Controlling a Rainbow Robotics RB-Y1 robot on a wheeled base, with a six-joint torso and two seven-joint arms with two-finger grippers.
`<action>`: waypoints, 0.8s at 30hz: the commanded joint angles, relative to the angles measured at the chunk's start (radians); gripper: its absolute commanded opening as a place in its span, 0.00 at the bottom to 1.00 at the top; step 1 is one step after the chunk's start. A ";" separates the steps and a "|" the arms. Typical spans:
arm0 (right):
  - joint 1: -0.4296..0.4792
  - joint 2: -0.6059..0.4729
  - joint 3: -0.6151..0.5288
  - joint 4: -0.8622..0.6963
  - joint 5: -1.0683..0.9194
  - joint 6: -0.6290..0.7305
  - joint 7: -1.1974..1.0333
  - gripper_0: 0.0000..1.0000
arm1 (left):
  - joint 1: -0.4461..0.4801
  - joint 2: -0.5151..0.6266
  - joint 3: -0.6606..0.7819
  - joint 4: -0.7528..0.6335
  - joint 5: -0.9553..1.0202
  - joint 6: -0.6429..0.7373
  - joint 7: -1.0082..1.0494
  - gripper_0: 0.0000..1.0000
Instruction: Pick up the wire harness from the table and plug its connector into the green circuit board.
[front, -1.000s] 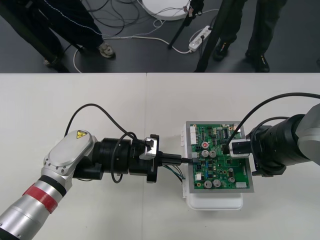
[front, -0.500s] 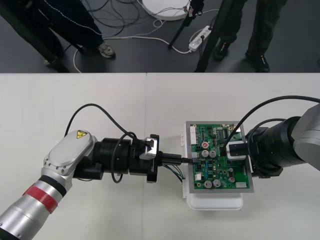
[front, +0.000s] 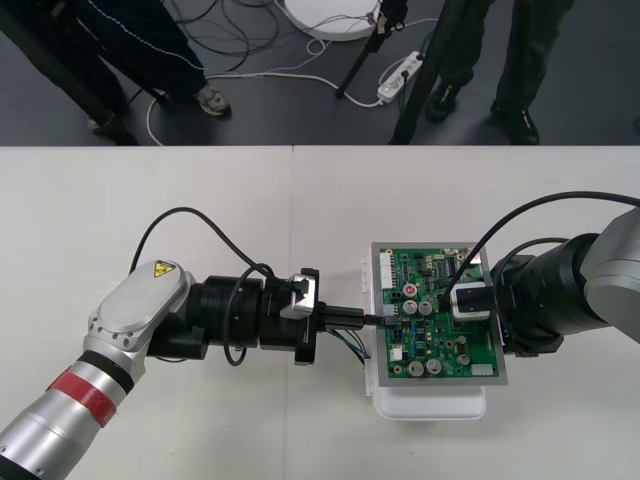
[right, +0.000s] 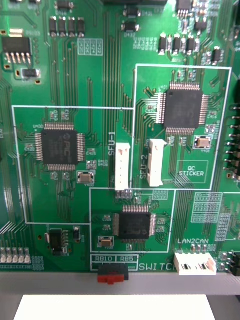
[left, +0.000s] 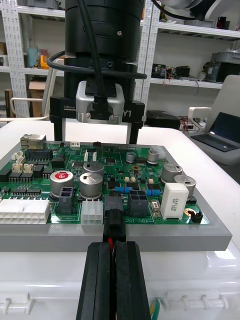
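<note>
The left tool (front: 368, 319) lies level, well above the tabletop (front: 250, 220), pointing at the left edge of the green circuit board (front: 440, 345), which sits on its white base (front: 428, 404). Its two fingers (left: 97, 280) are pressed almost together and grip the wire harness (front: 348, 344). In the left wrist view a red wire shows in the thin gap between them. The black plug (left: 113, 226) stands just in front of the fingertips and touches a black socket at the near edge of the board, but I cannot tell if it is fully pushed in. Green and black wires hang out below this tool, and their other end is hidden under it. The right tool (left: 96, 137) stands over the opposite side of the board, with its fingers (left: 57, 127) wide apart and nothing between them. From above, its own body and camera cover the fingertips.
</note>
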 joint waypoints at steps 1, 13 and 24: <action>-0.031 0.009 0.010 -0.009 -0.007 -0.005 -0.030 1.00 | -0.037 -0.037 0.010 -0.008 -0.002 0.033 -0.050 0.00; -0.031 0.009 0.010 -0.009 -0.008 -0.005 -0.030 1.00 | -0.036 -0.037 0.009 -0.009 -0.004 0.037 -0.052 0.00; -0.031 0.007 0.010 -0.009 -0.007 -0.005 -0.030 1.00 | -0.036 -0.037 0.006 -0.008 -0.008 0.037 -0.052 0.00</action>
